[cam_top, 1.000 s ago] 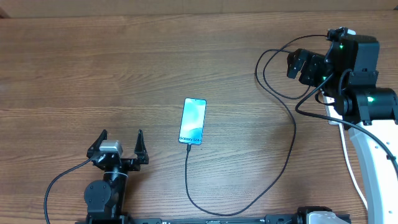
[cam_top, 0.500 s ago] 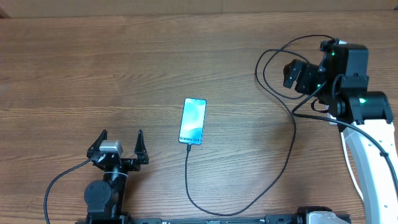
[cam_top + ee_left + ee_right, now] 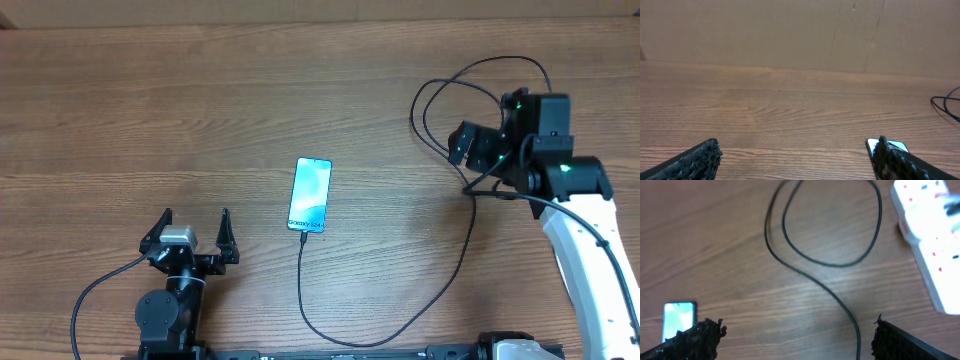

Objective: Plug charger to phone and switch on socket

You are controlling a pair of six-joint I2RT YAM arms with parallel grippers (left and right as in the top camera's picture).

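The phone (image 3: 310, 194) lies flat mid-table with its blue-teal screen up. It also shows in the right wrist view as the phone (image 3: 679, 317) and, half behind a finger, in the left wrist view as the phone (image 3: 894, 145). The charger (image 3: 467, 240), a thin black cable, runs from the phone's near end, loops along the front edge, and coils at the right as the charger (image 3: 840, 297). The socket (image 3: 926, 235), white with red switches, lies at the right and is hidden under the arm in the overhead view. My left gripper (image 3: 196, 224) stands open left of the phone. My right gripper (image 3: 468, 147) hangs open over the coils, holding nothing.
The wooden table (image 3: 150, 100) stretches bare to the left and back. A brown board wall (image 3: 790, 35) stands behind its far edge. My right arm's white link (image 3: 590, 260) lies along the right side.
My right arm has swung left and toward the front, over the cable coils, its gripper still open. The left arm, phone and cable have not moved.
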